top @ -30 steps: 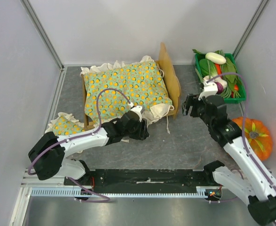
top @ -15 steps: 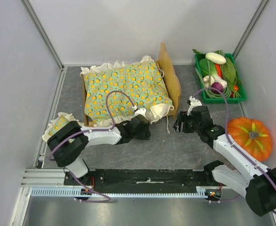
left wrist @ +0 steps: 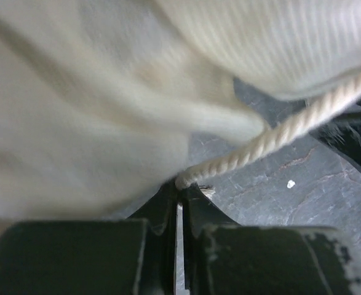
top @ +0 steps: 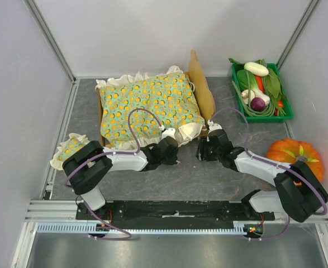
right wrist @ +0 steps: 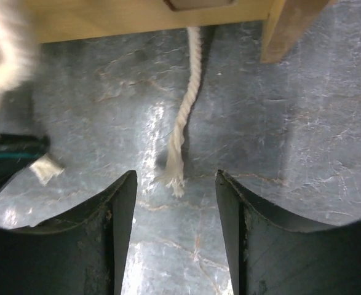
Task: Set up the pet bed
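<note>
Two cords matter now: the twisted cord point(left wrist: 272, 138), whose end sits in the left gripper point(left wrist: 179, 190) with the jaws pressed together and pinching it just under the cushion point(top: 150, 106) frill, and the loose cord point(right wrist: 189, 98), which hangs from the pet bed point(top: 203, 95) frame and lies on the table point(right wrist: 303, 153) with its frayed tip between the spread jaws of the right gripper point(right wrist: 175, 203). That bed stands toward the back, left of centre, with its headboard at the end nearer the green crate point(top: 281, 114) and the cushion on top. The step looks like catching the second tie, so the right fingers should probably drop straight down and close on the firm twist above the fray, while the left holds without tugging, lest the cushion drag off the frame
</note>
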{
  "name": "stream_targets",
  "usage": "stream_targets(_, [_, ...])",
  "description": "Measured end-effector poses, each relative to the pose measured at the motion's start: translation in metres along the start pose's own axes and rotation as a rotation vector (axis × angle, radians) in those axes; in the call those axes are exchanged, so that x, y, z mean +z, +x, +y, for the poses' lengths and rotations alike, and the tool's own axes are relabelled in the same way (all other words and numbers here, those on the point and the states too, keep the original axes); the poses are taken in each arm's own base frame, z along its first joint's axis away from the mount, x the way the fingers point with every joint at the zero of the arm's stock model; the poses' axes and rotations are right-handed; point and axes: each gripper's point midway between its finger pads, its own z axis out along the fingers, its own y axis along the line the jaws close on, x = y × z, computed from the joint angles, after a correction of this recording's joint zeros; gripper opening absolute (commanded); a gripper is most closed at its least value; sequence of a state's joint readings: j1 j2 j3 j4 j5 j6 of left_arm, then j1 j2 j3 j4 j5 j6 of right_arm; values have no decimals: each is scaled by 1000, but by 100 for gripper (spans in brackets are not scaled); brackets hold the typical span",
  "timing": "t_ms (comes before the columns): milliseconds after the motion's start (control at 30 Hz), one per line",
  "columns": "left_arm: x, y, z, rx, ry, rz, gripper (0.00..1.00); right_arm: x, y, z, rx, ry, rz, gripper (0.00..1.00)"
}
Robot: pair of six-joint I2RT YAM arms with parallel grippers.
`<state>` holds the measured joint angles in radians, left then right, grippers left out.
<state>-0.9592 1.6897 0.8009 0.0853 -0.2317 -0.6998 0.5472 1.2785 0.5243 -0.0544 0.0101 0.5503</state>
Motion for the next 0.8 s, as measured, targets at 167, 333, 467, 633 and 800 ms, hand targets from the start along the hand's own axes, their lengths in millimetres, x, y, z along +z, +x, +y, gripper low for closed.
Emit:
stream_targets(167, [-8, 11, -7, 19, 30, 19, 2, 16, 3, -11, 3, 69, -9, 8])
stream_targets(333, [-26, 24, -27, 49, 108, 48, 2, 19, 3, -10, 15, 67, -18, 0])
stream_targets(467, [-46, 15, -51, 49, 205, 32, 2, 3, 14, -13, 26, 68, -7, 0])
stream_targets(633, [-52, 2, -72, 47, 255, 24, 2, -31, 17, -12, 66, 48, -36, 0])
stream_targets(800, [-39, -7, -98, 49, 299, 48, 2, -56, 28, -13, 103, 56, -17, 0])
